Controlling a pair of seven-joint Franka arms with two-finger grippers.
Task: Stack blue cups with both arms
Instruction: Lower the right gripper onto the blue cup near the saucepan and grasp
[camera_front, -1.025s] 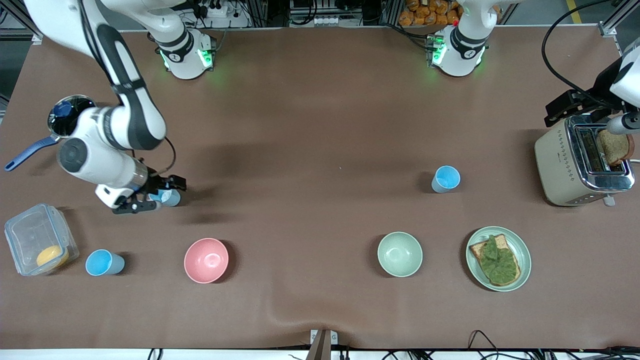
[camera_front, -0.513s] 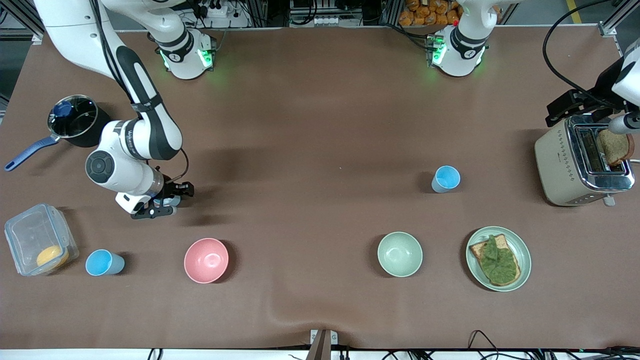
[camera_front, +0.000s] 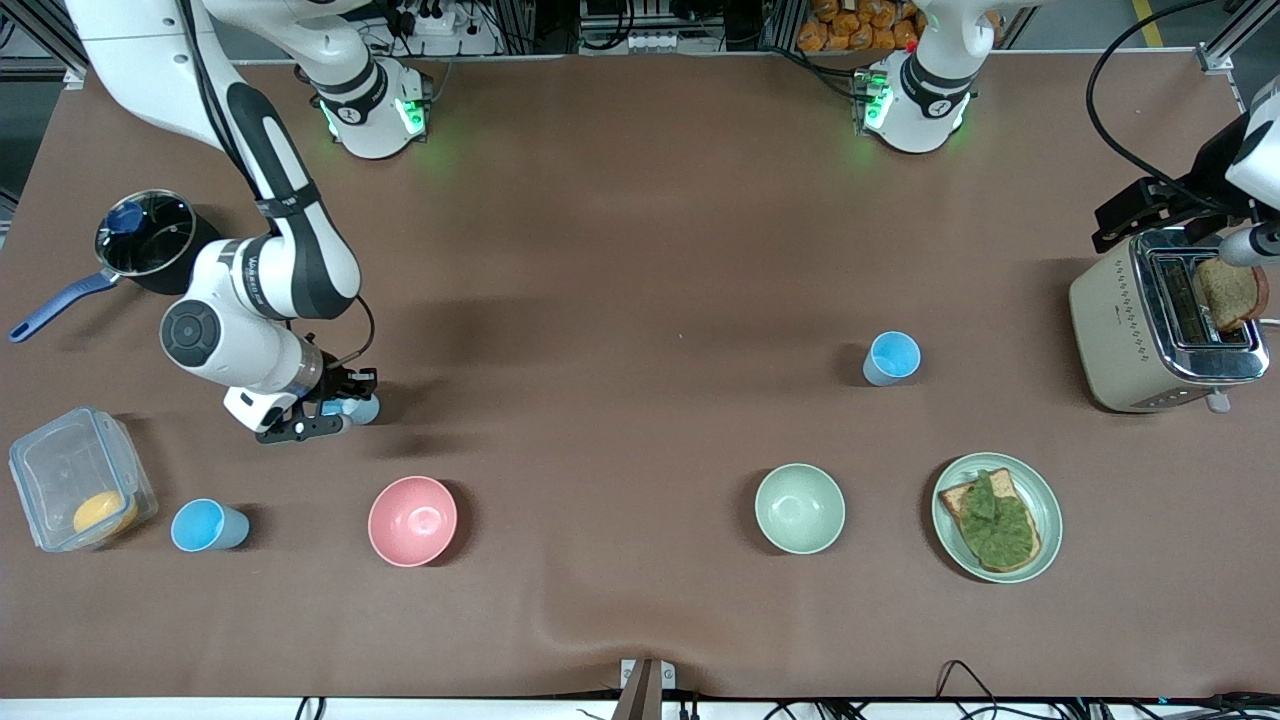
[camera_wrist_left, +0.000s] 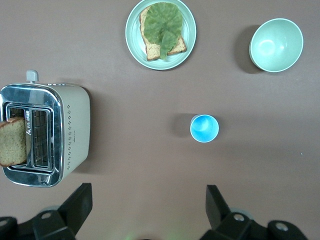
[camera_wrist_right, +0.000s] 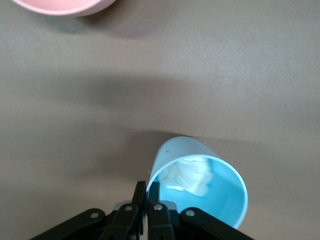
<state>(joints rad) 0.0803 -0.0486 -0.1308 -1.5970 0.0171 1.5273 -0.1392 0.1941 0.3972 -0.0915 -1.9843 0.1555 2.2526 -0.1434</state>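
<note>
My right gripper (camera_front: 335, 408) is shut on the rim of a pale blue cup (camera_front: 360, 408) with white bits inside. It holds the cup on the table, at a spot farther from the camera than the pink bowl (camera_front: 412, 520). In the right wrist view the fingers (camera_wrist_right: 146, 189) pinch the cup's wall (camera_wrist_right: 202, 187). A bright blue cup (camera_front: 891, 357) stands upright toward the left arm's end and also shows in the left wrist view (camera_wrist_left: 204, 128). Another bright blue cup (camera_front: 205, 525) stands beside a clear box. My left gripper (camera_wrist_left: 149, 192) is open and empty, high over the toaster (camera_front: 1160, 325).
A pale green bowl (camera_front: 799, 508) and a plate with toast and lettuce (camera_front: 997, 517) lie nearer the camera than the upright cup. A clear box (camera_front: 75, 480) and a saucepan (camera_front: 150, 240) are at the right arm's end. Bare brown table lies between the bowls.
My right arm's wrist and elbow swung toward the table's middle, and its gripper came down slightly and closed on the pale cup. The left arm has not moved.
</note>
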